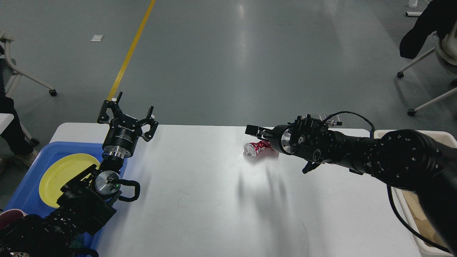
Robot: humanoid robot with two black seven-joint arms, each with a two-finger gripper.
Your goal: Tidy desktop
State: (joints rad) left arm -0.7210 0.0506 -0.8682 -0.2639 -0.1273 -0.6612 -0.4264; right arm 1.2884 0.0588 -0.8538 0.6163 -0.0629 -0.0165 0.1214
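The white desktop [200,192] fills the lower view. A crushed red can [254,148] lies on its side on the far middle of it, silver end to the left. My right arm reaches in low from the right. Its gripper [255,131] hangs just over the can's right end and hides part of it. The fingers show dark, and their state is unclear. My left gripper [128,115] points level away from me, open near the far left corner, holding nothing.
A blue tray [22,185] with a yellow plate [59,175] sits at the left edge, partly under my left arm. A cream bin [381,134] stands off the right edge, mostly behind my right arm. Rolling chairs stand on the grey floor beyond.
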